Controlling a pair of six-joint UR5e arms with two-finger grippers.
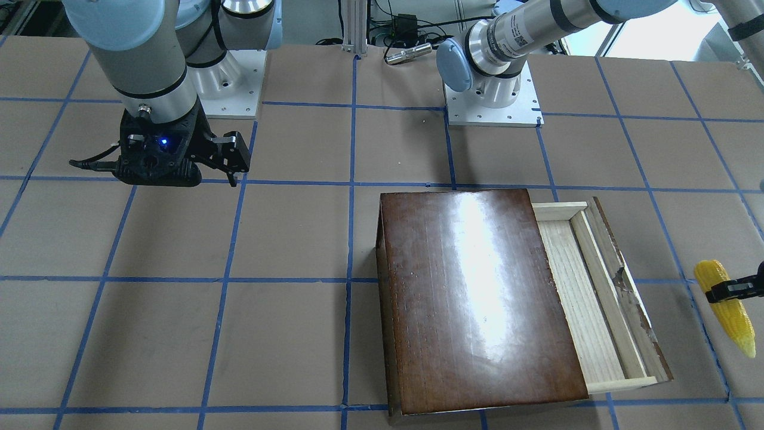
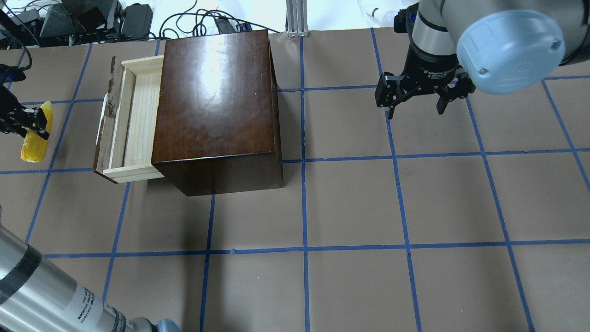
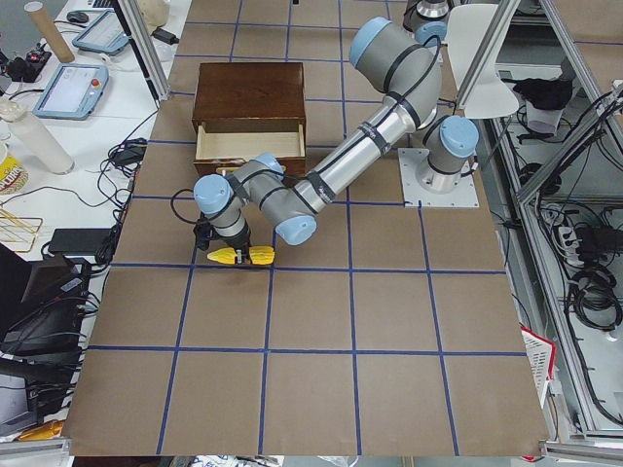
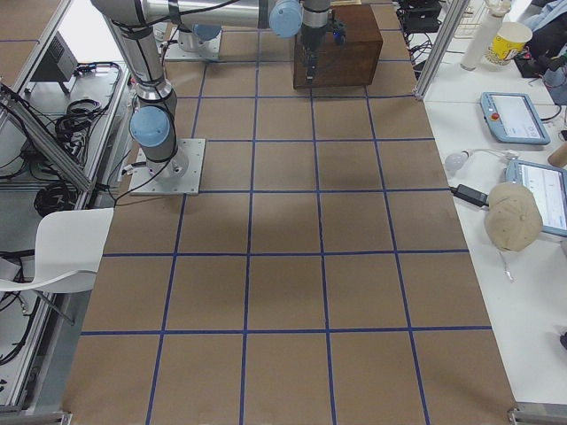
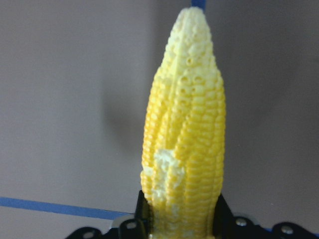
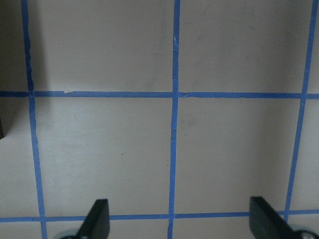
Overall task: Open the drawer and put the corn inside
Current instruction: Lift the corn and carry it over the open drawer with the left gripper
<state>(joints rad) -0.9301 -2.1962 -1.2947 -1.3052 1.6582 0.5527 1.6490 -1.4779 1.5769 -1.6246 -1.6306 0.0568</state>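
Observation:
The drawer (image 2: 133, 120) stands pulled out of the dark glossy box (image 2: 216, 101), its pale wood tray open and empty; it also shows in the front view (image 1: 582, 298). The yellow corn (image 2: 36, 134) is left of the drawer's front panel, apart from it. My left gripper (image 2: 28, 123) is shut across the cob's middle. The left wrist view shows the corn (image 5: 184, 149) between the fingers, pale tip pointing away. It hangs above the table. My right gripper (image 2: 417, 103) is open and empty, far right of the box.
The box (image 1: 471, 298) stands on brown paper with a blue tape grid (image 2: 304, 249). The arm bases (image 1: 492, 101) are on the robot's side of the table. Cables and gear (image 2: 92, 18) lie beyond the far edge.

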